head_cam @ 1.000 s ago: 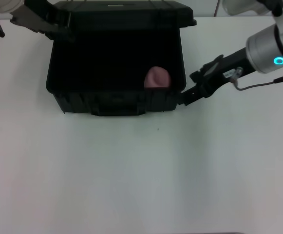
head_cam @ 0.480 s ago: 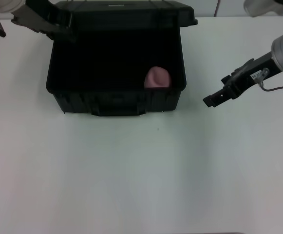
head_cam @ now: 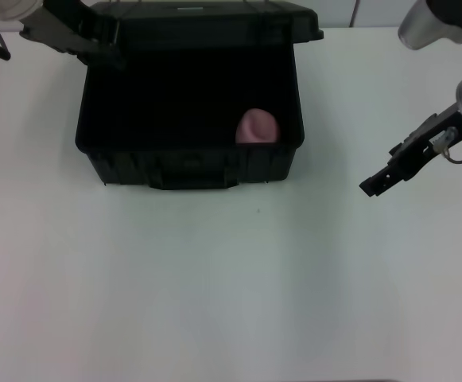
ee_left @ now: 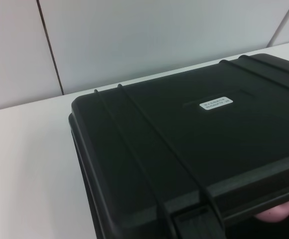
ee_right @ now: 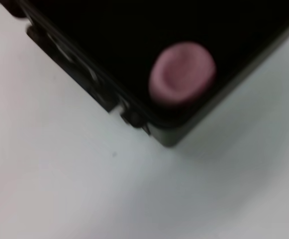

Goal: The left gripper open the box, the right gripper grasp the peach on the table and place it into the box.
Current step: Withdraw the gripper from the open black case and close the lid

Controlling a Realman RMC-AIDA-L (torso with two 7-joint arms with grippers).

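Peach (head_cam: pixel 258 126) lies inside the open black case (head_cam: pixel 95 135), in the near corner on my right-arm side, against the front wall; the right wrist view confirms it (ee_right: pixel 182 72). My right pincer (head_cam: pixel 375 183) has backed off from the case's edge over the last second and now hangs over bare table (head_cam: pixel 231 286), well apart from it, holding nothing; finger gap I cannot tell. Left pincer (head_cam: pixel 71 32) is still at the lid's (ee_left: pixel 184 129) far corner; state unclear. I judge placement done, only retreat remaining.
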